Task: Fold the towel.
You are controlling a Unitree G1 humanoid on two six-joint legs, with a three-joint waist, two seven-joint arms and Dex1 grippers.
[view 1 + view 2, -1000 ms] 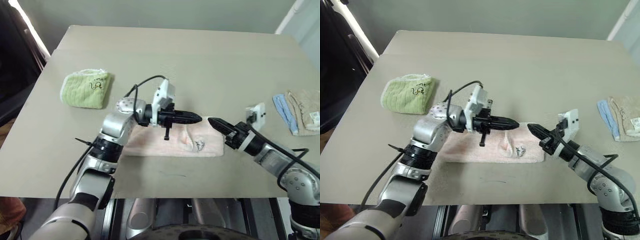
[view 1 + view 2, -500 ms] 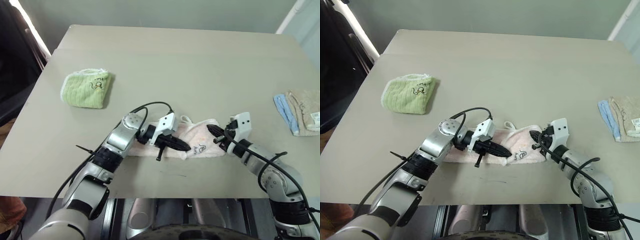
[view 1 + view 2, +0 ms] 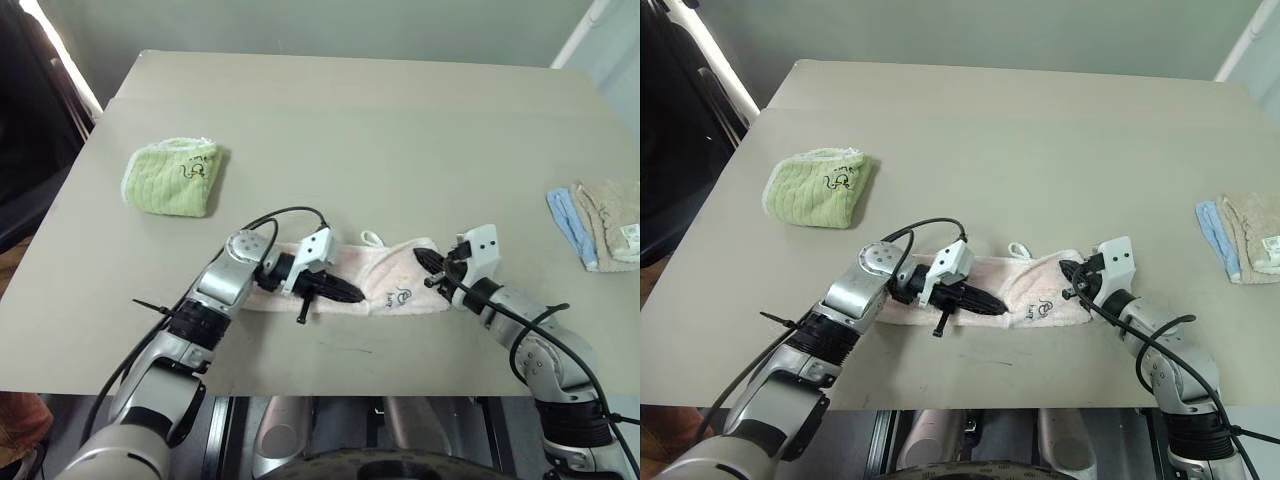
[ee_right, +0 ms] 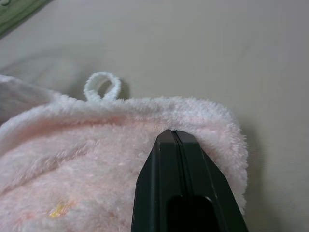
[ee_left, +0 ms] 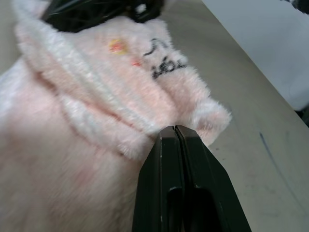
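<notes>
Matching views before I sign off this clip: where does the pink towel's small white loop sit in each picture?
Left eye view: white loop on the towel's far edge.
Right eye view: same far edge.
Left wrist view: no loop.
Right wrist view: loop beyond the towel's edge.
Shared landmark: dark embroidered mark, also in the left wrist view.

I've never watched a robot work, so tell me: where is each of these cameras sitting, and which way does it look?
Head views: from above, looking down at the table, both arms and the towel.
Left wrist view: along the shut left gripper, resting on the towel's embroidered corner.
Right wrist view: along the shut right gripper, on the towel beside its white loop.
Shared: the pink towel.
</notes>
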